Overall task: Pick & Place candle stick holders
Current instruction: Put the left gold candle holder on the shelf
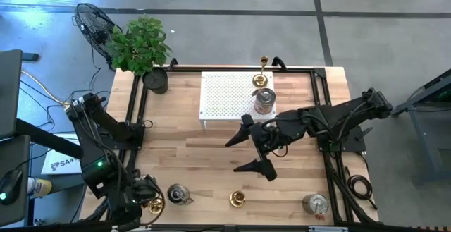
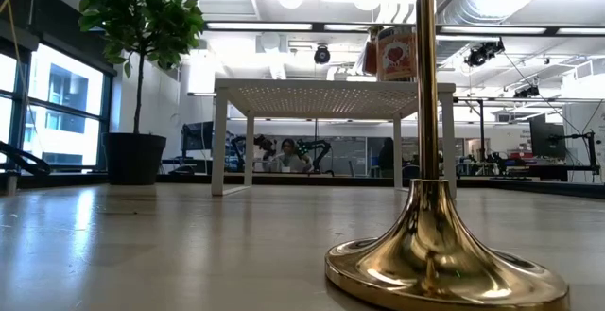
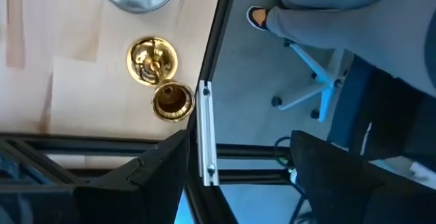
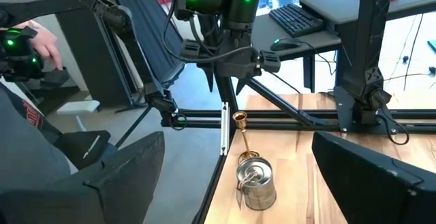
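A gold candle stick holder (image 3: 154,62) stands on its round base at the table's near left corner, beside a squat silver one (image 1: 177,194). My left gripper (image 3: 238,173) hangs open just above them, over the black edge rail, touching nothing. A second gold holder (image 1: 237,199) and a second silver cylinder (image 1: 316,204) stand along the near edge. A third gold stick (image 1: 263,73) and a metal cylinder (image 1: 265,101) stand on the white perforated stand (image 1: 225,94). My right gripper (image 1: 248,151) hovers wide open over the table's middle.
A black pot with a green plant (image 1: 155,80) stands at the far left corner. A black frame rail (image 3: 206,129) runs along the table's edges. A person's legs (image 3: 320,6) and a chair base show beyond the near edge. Bare wood lies between the stand and the near row.
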Controlling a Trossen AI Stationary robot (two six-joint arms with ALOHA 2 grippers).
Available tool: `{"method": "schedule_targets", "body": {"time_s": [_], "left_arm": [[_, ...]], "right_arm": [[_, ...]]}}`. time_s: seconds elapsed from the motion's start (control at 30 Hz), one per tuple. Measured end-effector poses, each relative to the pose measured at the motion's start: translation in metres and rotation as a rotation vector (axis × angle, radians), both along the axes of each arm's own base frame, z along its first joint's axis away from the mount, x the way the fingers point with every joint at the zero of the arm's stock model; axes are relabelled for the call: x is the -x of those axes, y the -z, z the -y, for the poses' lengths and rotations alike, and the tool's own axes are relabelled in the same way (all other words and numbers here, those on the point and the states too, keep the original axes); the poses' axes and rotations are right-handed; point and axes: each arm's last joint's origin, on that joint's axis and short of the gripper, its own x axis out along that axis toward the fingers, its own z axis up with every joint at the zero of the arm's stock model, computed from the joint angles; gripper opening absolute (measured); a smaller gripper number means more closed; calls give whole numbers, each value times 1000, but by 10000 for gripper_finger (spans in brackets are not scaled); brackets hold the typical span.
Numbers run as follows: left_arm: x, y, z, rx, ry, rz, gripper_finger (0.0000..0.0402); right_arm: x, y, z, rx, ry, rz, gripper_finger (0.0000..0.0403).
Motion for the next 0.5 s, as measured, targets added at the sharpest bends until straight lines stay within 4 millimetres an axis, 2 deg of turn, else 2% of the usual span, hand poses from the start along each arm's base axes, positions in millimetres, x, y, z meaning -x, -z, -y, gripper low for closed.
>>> {"method": "schedule_targets", "body": {"time_s": [0.33, 0.5], "left_arm": [[-5, 12, 10, -2, -74, -119, 250], [-5, 18, 10, -57, -136, -165, 250]], "right_arm": [[0, 0, -1, -4, -28, -2, 367], [0, 0, -1, -6, -36, -2, 367]]}}
